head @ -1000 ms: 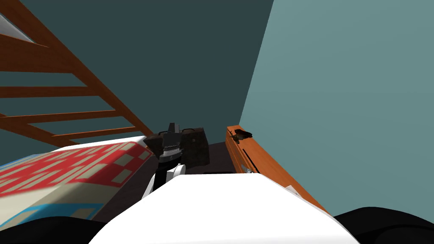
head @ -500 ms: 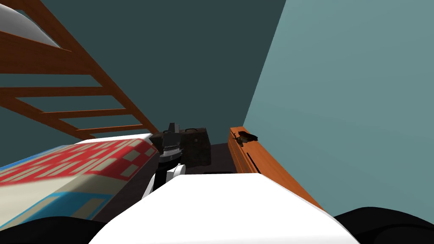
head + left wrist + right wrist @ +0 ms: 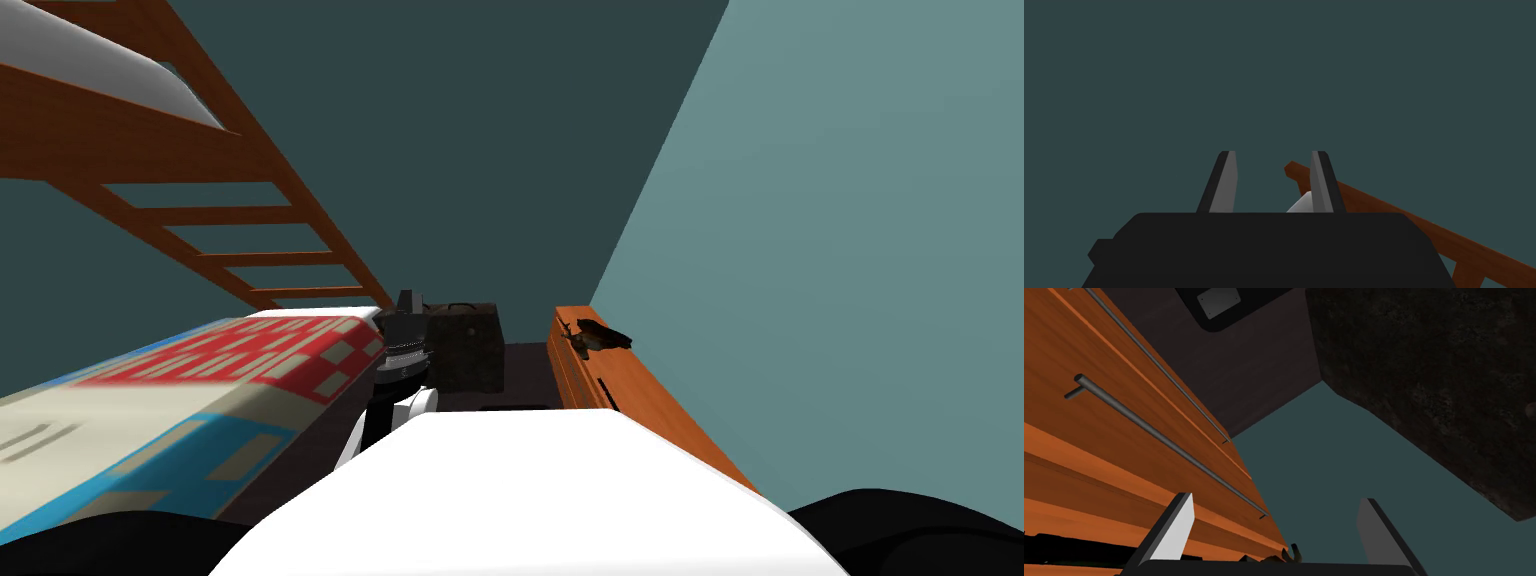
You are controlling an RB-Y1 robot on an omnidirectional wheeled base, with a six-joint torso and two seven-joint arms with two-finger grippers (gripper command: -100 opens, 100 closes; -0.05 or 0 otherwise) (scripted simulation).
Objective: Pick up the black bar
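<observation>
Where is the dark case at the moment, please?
In the head view, the dark case stands by the far wall, between the patterned bed on the left and the orange dresser.

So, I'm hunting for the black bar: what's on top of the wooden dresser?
A small dark thing lies at the far end of the dresser, and a thin dark strip, possibly the bar, lies nearer. The top's near end is covered.

Narrow strip of dark floor (image 3: 525,365) is open just left of the orange dresser (image 3: 650,410), right gripper (image 3: 1275,498) in it with fingers spread, handle bars (image 3: 1169,443) jutting off the dresser front, dark mottled case (image 3: 468,348) closing the far side, patterned bed (image 3: 200,400) beyond, brown ladder (image 3: 200,196) overhead, teal wall (image 3: 850,250) tight on the dresser's right.
</observation>
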